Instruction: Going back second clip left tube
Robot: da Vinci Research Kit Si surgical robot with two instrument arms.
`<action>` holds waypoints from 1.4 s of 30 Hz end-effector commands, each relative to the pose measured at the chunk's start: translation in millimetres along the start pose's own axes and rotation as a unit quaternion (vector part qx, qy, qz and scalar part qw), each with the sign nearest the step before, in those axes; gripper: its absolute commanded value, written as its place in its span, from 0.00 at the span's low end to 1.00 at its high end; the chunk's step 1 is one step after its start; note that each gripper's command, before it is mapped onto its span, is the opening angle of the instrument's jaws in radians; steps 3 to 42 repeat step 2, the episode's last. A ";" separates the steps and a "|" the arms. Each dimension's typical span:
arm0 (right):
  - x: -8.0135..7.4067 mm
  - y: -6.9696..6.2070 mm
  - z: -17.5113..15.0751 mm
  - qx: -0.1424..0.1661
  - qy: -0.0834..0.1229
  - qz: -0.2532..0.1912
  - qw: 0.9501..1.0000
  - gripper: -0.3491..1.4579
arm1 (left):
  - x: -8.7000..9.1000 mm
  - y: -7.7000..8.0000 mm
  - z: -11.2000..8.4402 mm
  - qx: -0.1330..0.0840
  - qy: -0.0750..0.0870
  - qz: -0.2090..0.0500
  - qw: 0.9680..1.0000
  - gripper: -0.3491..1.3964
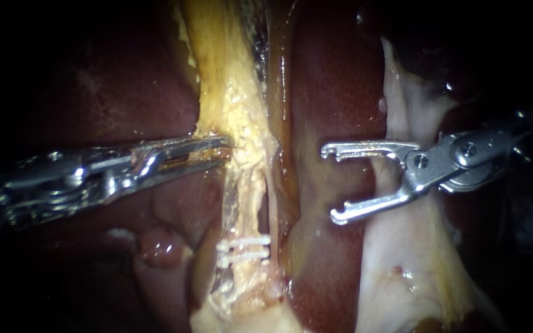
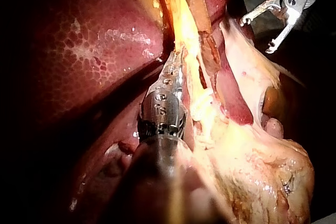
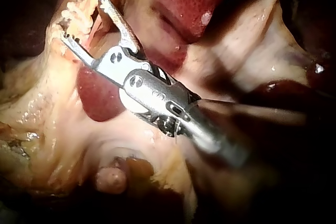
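Two white clips are sitting across the left tube, close together, one just below the other in the endoscope view. Each is lying crosswise, its long axis running side to side, while the yellow tube is running up and down the view.

The clips are lying lower on the tube than the left instrument. Its jaws are lying nearly together and pinching the tube's left edge, where the tissue is bulging slightly towards the shaft.

The right instrument is hanging to the right of the tube, well apart from the clips and somewhat higher. Its jaws are standing wide and holding nothing. A brown strand and a strip of dark red liver are lying between those jaws and the left tube, and pale tissue is showing behind them.

In the left wrist view the left instrument is meeting the yellow tube, and the right instrument is showing far ahead with its jaws spread.

In the right wrist view the right instrument is pointing its spread jaws towards the tube. A pale ribbed shape ahead of them is too unclear to call clips.

The tube's upper end is being cut off by the endoscope view's edge, and the left shaft is fading into darkness.
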 end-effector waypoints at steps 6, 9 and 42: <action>0.0 0.0 0.0 0.000 0.000 -0.001 1.000 0.52 | 0.0 0.1 -0.1 0.001 0.000 0.001 1.000 0.00; 0.0 0.0 0.0 0.000 0.000 -0.001 1.000 0.52 | 0.0 0.1 -0.1 0.001 0.000 0.001 1.000 0.00; 0.0 0.0 0.0 0.000 0.000 -0.001 1.000 0.52 | 0.0 0.1 -0.1 0.001 0.000 0.001 1.000 0.00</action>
